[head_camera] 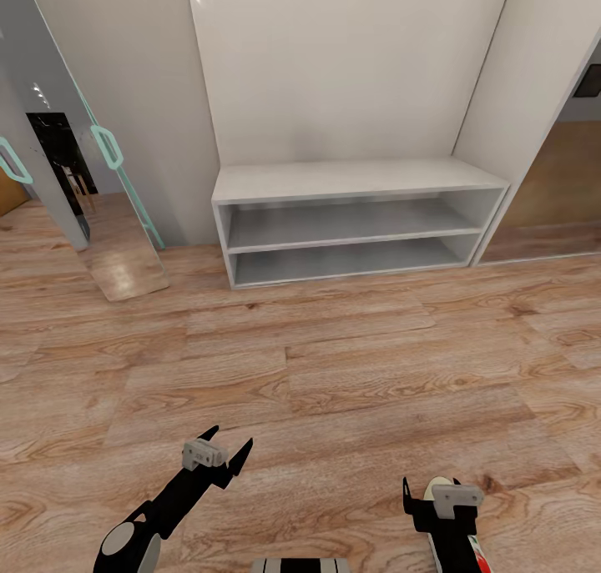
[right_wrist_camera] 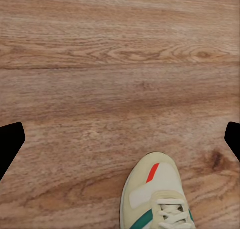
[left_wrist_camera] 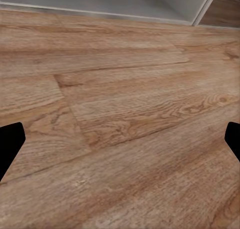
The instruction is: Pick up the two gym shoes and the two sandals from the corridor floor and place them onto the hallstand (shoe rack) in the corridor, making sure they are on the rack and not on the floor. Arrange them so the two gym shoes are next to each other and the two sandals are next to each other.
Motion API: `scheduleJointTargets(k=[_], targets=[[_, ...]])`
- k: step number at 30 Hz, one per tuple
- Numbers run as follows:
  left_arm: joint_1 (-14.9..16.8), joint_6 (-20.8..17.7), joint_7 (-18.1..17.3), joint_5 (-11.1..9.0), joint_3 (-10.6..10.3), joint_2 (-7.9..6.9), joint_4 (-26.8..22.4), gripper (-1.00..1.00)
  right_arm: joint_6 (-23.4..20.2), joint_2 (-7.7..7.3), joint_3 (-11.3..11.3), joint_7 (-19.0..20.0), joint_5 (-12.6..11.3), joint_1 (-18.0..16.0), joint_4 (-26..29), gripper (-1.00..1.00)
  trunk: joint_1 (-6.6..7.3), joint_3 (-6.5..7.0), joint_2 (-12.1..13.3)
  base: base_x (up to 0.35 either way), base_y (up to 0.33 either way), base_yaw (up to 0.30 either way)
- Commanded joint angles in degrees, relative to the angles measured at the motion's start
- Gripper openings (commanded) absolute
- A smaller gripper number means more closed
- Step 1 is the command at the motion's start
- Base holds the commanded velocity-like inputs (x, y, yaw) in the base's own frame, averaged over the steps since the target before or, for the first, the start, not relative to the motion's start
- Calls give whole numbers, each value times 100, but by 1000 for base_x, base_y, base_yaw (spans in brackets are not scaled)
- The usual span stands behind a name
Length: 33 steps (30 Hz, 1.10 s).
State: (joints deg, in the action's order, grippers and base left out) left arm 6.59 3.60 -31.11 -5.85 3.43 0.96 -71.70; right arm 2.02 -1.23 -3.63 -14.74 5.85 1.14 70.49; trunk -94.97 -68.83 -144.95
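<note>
The rack (head_camera: pixel 351 181) stands with bare shelves against the wall, both grippers (head_camera: pixel 219 449) (head_camera: pixel 430 494) spread wide over the floor (head_camera: pixel 334 373), a sneaker (right_wrist_camera: pixel 157 196) under the right one.

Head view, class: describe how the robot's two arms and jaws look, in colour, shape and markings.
Both arms are black. The left gripper has pointed black jaws under a small grey block, with a grey oval patch further down the arm. The right gripper carries a similar grey block, with a red-and-white marking lower down.
</note>
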Motion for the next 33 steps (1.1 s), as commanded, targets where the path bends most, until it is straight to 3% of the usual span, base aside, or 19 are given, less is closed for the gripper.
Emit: scheduleJointTargets(k=[1,33], targets=[[0,0,0,-1,0,0,0,100,0,0,1,1,-1,0,0,100,0,0,0,0,0,0],[0,0,0,-4,16,-7,5,100,1,0,6,1,-5,0,-2,100,0,0,0,0,83,0]])
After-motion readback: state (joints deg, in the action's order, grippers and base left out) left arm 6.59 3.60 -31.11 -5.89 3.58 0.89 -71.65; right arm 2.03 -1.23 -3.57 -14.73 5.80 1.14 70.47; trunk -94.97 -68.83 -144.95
